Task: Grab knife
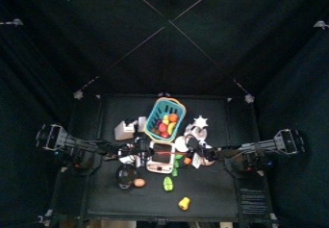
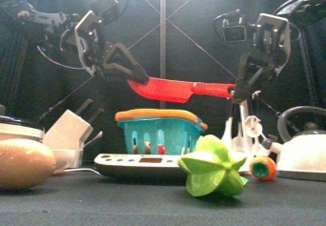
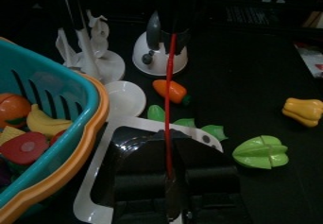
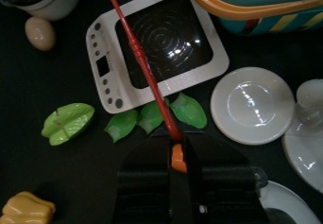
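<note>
Top view: both arms meet at the middle of the black counter (image 1: 96, 205), above a clutter of toy kitchenware; the teal basket (image 1: 166, 117) sits just above centre, and the knife shows as a thin red line between the arms.

Front view: the red toy knife (image 2: 178, 90) hangs level in the air above the basket (image 2: 159, 134). The left tool (image 2: 124, 70) is clamped on one end and the right tool (image 2: 238, 90) on the other — both nearly closed, each gripping the knife. The grab looks done; this reads as a hand-over, so next one tool would need to let go while the other stays firm.

Left wrist view: the knife (image 3: 172, 105) runs straight out from the left tool (image 3: 173, 182) to the right tool (image 3: 175, 41) at the upper middle. At the left, the basket (image 3: 78, 162) holds toy food, red and yellow pieces.

Right wrist view: the right tool (image 4: 176, 162) pinches the knife (image 4: 131, 53) by one end, above a white toy cooktop (image 4: 158, 46). The basket (image 4: 267, 6) sits at the upper right, its contents barely visible.
</note>
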`<state>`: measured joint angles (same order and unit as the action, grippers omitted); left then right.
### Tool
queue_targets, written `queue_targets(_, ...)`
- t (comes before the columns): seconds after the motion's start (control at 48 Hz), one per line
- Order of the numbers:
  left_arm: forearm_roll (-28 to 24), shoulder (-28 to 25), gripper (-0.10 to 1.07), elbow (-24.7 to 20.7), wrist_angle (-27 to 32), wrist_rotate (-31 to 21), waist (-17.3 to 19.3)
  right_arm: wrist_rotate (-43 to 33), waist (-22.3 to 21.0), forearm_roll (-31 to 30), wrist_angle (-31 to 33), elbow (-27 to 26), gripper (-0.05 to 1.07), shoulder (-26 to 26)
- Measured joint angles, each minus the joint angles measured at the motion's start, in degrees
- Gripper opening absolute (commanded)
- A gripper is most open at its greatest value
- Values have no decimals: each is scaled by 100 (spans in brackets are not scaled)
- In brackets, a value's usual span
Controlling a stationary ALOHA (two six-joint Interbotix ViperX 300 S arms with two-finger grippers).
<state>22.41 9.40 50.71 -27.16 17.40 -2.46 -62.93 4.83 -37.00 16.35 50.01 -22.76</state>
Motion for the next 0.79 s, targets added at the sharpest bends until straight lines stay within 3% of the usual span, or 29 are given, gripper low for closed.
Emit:
queue_targets(0.188,0,-88,31,0,0,0,18,0,-44,-70,0,-9,29,79)
queue_targets(0.458,0,-149,31,0,0,0,18,0,-97,-149,0,-114,53,158)
queue_targets(0.583,-26,-176,31,-141,-9,0,18,70,-79,-387,-193,-554,55,281)
queue_targets(0.792,-26,-185,31,-149,-9,0,9,70,-149,-677,-281,-791,54,545)
